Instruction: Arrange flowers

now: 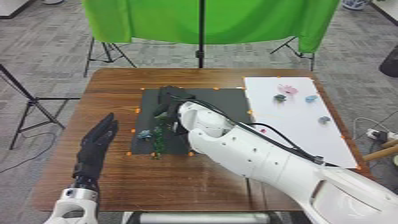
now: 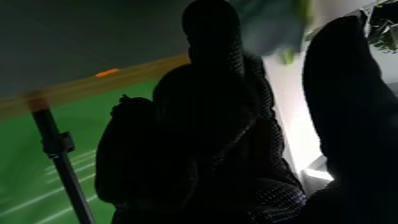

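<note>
Evidently, flowers (image 1: 287, 90) on white paper (image 1: 298, 142) await arranging, greenery (image 1: 159, 143) lies on the dark mat (image 1: 218, 102), my left fingers (image 1: 102, 130) stretch straight, empty, and my right hand's (image 2: 204, 115) grip I cannot tell.

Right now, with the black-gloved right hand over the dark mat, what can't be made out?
- Head view: whether the right hand holds anything; its black glove blends into the dark mat.
- Head view: what the red speck by the white jointed arm is; too small.
- Right wrist view: the pale blue-grey shape; blurred, cut by the edge.
- Right wrist view: the leafy green piece's full form; cut by the edge.
</note>
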Controlling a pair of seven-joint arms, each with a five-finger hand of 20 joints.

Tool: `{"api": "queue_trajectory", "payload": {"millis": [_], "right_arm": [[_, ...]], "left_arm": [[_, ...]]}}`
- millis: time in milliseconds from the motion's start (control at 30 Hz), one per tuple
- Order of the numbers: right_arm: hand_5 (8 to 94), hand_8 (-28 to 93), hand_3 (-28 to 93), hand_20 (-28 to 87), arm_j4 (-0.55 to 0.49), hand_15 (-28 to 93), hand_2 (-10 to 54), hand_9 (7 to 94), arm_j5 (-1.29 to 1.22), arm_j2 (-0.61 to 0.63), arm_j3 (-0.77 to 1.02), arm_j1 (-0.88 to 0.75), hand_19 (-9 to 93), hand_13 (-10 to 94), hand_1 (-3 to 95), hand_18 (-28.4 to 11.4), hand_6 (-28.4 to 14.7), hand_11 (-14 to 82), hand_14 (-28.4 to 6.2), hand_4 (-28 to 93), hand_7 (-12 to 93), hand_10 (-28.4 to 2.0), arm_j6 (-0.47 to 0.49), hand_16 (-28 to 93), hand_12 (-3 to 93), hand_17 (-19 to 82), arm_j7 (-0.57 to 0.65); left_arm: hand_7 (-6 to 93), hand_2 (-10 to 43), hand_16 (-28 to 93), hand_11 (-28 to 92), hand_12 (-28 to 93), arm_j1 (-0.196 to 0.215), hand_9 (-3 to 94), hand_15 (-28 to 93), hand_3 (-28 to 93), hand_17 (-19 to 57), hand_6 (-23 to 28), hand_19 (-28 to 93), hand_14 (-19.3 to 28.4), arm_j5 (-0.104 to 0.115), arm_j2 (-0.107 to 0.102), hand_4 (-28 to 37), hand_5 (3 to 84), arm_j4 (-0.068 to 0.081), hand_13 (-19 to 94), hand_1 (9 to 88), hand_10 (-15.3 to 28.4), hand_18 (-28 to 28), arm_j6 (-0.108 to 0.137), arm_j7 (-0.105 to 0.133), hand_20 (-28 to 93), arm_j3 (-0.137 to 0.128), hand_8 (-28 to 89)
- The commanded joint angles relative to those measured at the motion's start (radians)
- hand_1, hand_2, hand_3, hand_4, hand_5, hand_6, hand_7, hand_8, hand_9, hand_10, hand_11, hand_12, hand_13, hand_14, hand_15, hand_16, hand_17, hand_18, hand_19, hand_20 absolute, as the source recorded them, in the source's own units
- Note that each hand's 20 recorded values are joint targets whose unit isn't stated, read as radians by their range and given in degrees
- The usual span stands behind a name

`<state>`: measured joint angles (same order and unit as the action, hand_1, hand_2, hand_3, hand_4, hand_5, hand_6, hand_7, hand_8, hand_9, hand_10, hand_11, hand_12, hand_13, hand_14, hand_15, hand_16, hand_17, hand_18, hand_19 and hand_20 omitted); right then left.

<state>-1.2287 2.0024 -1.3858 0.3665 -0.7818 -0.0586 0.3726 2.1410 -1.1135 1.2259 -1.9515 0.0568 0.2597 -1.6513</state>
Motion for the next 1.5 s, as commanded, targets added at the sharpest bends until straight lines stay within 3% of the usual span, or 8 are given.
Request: {"api": "queue_trajectory", "payload": {"millis": [33,200,367,467,600,733,1100,1500], "right_arm": [[67.2,-9,58,48,-0.050,51,-9.5,84.6,0.028,0.033,0.017,0.025,93,94,39.4,-8.8,-0.3,22.9,-2.7,-21,14,-13.0,-0.019,36,23.0,68,0.003],[65.8,-9,57,47,-0.227,51,-9.5,83.8,0.027,0.150,0.066,0.041,93,94,38.1,-8.7,-0.8,22.9,-2.9,-22,13,-13.4,-0.069,36,23.0,68,0.011],[65.4,-8,58,46,-0.514,50,-9.5,81.1,0.045,0.420,0.216,-0.010,93,92,36.4,-10.1,-1.1,21.9,-3.9,-19,13,-14.3,-0.069,36,23.1,65,0.048],[64.0,-8,59,47,-0.664,53,-9.5,77.4,0.040,0.600,0.395,-0.121,93,86,35.9,-13.3,-1.3,20.4,-6.4,-17,12,-15.2,0.060,36,23.5,59,0.088],[60.1,-7,60,46,-0.733,57,-9.5,69.2,0.039,0.762,0.614,-0.313,93,80,36.0,-15.0,-1.6,17.9,-8.6,-17,11,-17.5,0.157,34,24.8,54,0.135],[58.8,-6,60,46,-0.714,57,-9.5,65.8,0.044,0.805,0.783,-0.479,93,77,35.9,-15.9,-1.7,16.6,-10.2,-17,10,-18.0,0.315,34,25.1,52,0.220],[57.2,-6,58,45,-0.493,58,-9.5,63.4,0.086,0.769,0.808,-0.576,93,76,34.1,-16.4,-1.3,14.9,-11.0,-16,9,-18.7,0.376,33,25.5,52,0.325],[57.6,-7,61,44,-0.411,57,-9.5,69.3,0.119,0.737,0.799,-0.680,93,81,40.3,-13.1,0.0,16.8,-7.3,-18,11,-16.9,0.219,31,23.5,57,0.351]], "left_arm": [[3.5,-9.5,4,7,15,0.007,31.2,5,61,0.1,5.1,0,12.5,-0.009,0.001,-18.2,32.9,0.010,24,31.2,9.6,10.8,-0.019,-0.018,15,0.007,-4],[3.4,-9.5,4,6,15,0.019,31.1,5,61,0.1,5.1,0,12.4,-0.008,0.006,-18.3,32.8,0.005,24,31.3,9.6,10.8,-0.022,-0.028,15,0.002,-4],[3.4,-9.5,4,6,15,0.021,31.2,5,61,0.1,5.1,0,12.4,-0.016,0.013,-18.1,32.8,0.005,24,31.3,9.6,10.8,-0.031,-0.030,15,0.000,-4],[3.4,-9.5,4,7,15,0.039,31.2,5,61,0.1,5.1,0,12.5,-0.014,0.017,-18.2,32.8,-0.005,24,31.3,9.6,10.8,-0.021,-0.026,15,-0.011,-4],[3.4,-9.5,4,7,15,0.052,31.3,5,61,0.1,5.0,0,12.5,-0.011,0.020,-18.3,32.8,-0.010,24,31.2,9.6,10.8,-0.013,-0.022,15,-0.022,-4],[3.5,-9.5,4,6,15,0.063,31.3,5,61,0.1,5.1,0,12.5,-0.010,0.029,-18.3,32.8,-0.015,24,31.2,9.7,10.8,-0.008,-0.023,15,-0.026,-4],[3.6,-9.5,4,7,15,0.039,31.4,5,61,0.1,5.0,0,12.5,-0.025,0.027,-18.4,32.8,-0.010,24,31.2,9.6,10.8,-0.026,-0.037,15,-0.014,-4],[3.5,-9.5,4,7,15,0.059,31.5,5,61,0.1,4.9,0,12.6,-0.019,0.038,-18.5,32.9,-0.017,24,31.1,9.8,10.8,-0.026,-0.049,15,-0.022,-4]]}}
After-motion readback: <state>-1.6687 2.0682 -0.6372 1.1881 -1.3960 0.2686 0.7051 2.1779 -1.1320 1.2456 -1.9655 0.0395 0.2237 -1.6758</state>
